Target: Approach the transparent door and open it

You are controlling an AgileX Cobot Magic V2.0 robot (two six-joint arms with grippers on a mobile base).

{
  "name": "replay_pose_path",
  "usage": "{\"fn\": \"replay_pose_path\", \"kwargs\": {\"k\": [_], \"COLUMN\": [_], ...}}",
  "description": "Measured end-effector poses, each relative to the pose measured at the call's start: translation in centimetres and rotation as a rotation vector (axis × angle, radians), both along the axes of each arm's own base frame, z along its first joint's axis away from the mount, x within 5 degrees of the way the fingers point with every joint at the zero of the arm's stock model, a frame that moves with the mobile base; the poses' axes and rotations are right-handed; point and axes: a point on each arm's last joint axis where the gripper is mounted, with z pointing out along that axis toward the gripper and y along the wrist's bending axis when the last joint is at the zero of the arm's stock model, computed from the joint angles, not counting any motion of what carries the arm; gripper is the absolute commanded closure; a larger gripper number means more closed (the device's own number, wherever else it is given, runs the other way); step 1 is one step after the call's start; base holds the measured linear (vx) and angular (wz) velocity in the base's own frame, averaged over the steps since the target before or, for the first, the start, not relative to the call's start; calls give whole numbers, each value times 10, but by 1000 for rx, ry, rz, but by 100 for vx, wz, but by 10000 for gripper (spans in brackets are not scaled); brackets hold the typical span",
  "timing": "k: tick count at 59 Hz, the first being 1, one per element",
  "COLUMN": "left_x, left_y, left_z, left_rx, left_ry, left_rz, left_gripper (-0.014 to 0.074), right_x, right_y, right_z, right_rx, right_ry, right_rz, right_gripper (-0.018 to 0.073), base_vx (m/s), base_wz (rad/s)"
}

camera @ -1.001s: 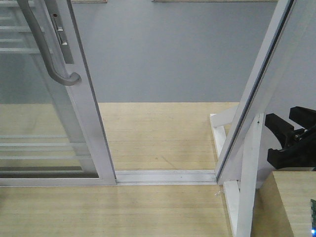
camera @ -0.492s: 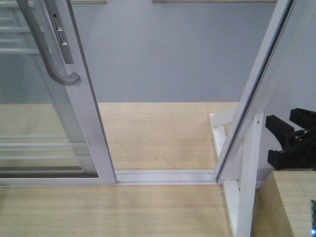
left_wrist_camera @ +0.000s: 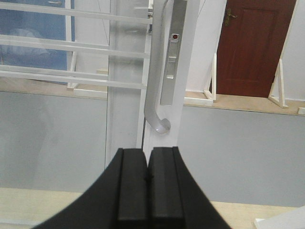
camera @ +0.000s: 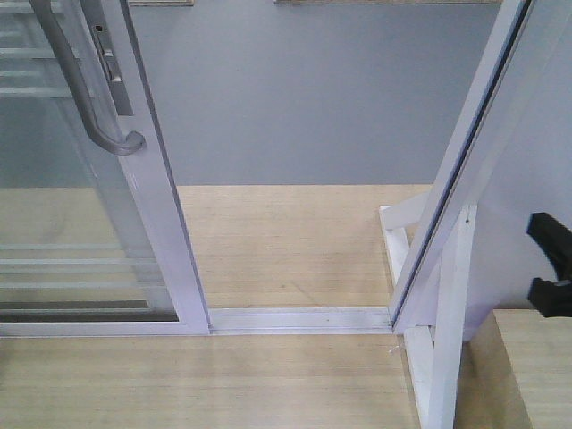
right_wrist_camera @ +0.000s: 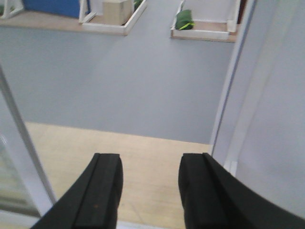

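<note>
The transparent door (camera: pixel 54 206) stands at the left of the front view, glass with thin white bars in a white frame. Its curved silver-grey handle (camera: pixel 76 80) hangs near the door's right edge. An open gap lies between that edge and the post on the right. In the left wrist view my left gripper (left_wrist_camera: pixel 147 155) is shut and empty. It sits just below the handle (left_wrist_camera: pixel 153 90) without touching it. My right gripper (right_wrist_camera: pixel 150 164) is open and empty over the tan floor, and shows as black fingers (camera: pixel 547 231) at the right edge of the front view.
A slanted white door-frame post (camera: pixel 465 170) with a white brace (camera: pixel 447 340) stands on the right. A metal floor track (camera: pixel 299 319) crosses the threshold. A wooden surface (camera: pixel 527 366) is at the bottom right. Beyond are a dark red door (left_wrist_camera: pixel 250 47) and a cardboard box (right_wrist_camera: pixel 116 10).
My right gripper has shifted to the right in the front view and is now partly cut off by the frame edge. The door and handle have not moved.
</note>
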Motion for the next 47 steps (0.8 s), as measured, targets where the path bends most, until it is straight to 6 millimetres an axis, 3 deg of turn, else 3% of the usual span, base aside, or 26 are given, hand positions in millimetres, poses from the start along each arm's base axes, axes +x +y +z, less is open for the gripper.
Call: {"fn": "replay_pose_path", "kwargs": {"k": [8, 20, 32, 47], "left_x": [0, 0, 0, 0], "left_y": [0, 0, 0, 0], "left_z": [0, 0, 0, 0], "left_rx": [0, 0, 0, 0], "left_ry": [0, 0, -1, 4], "left_rz": [0, 0, 0, 0], "left_gripper": [602, 602, 603, 603], "right_x": [-25, -47, -49, -49], "right_y": [-17, -23, -20, -20], "right_z": [-12, -41, -87, -90], "right_rx": [29, 77, 40, 30], "right_ry": [-85, -171, -164, -164], "right_rz": [-160, -265, -236, -233], "right_gripper": [316, 572, 570, 567], "base_vx": [0, 0, 0, 0], "base_wz": [0, 0, 0, 0]}}
